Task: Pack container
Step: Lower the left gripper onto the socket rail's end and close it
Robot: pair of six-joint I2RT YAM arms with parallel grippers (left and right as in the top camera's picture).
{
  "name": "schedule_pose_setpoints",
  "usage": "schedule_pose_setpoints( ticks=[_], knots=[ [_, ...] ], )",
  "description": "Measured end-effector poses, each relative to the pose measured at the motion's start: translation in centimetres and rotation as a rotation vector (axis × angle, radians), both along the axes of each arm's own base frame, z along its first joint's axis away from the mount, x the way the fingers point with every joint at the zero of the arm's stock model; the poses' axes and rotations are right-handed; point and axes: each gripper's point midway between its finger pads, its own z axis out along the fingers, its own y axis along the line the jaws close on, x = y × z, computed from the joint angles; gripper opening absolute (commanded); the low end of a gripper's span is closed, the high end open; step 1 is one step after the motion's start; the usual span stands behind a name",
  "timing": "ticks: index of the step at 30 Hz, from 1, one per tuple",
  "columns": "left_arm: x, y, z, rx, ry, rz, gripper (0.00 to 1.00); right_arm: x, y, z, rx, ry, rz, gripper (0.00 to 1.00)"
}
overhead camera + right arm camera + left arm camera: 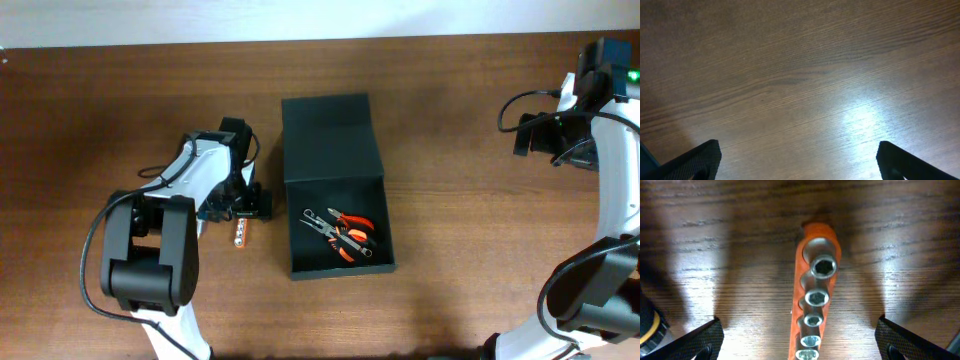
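Observation:
The dark green-black container (335, 190) stands open at the table's middle, its flap lid laid back toward the far side. Orange-handled pliers (345, 235) lie inside it. An orange rail of silver sockets (240, 233) lies on the table just left of the container; in the left wrist view the rail (815, 305) lies between my fingers, untouched. My left gripper (240, 208) is open, low over the rail; its jaws also show in the wrist view (800, 340). My right gripper (800, 160) is open and empty over bare wood at the far right (535, 135).
The wooden table (460, 220) fills the view, with a pale wall edge along the far side. Cables hang from both arms. The left arm's base sits at the front left, the right arm's at the front right.

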Motion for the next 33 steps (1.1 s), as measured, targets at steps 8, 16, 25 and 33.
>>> schedule_pose_setpoints(
  ticks=[8,16,25,33],
  knots=[
    [0.0,0.0,0.0,-0.004,-0.026,0.0,0.99,0.0,0.0,0.0,0.0,0.0,0.0,0.99],
    [1.2,-0.1,0.0,-0.009,-0.082,0.0,0.99,0.0,0.0,0.0,0.0,0.0,0.0,0.99],
    [1.9,-0.2,0.0,-0.01,-0.112,-0.001,0.99,0.0,0.0,0.0,0.0,0.0,0.0,0.99],
    [1.4,-0.1,0.0,-0.008,-0.093,-0.001,0.99,0.0,0.0,0.0,0.0,0.0,0.0,0.99]
  ],
)
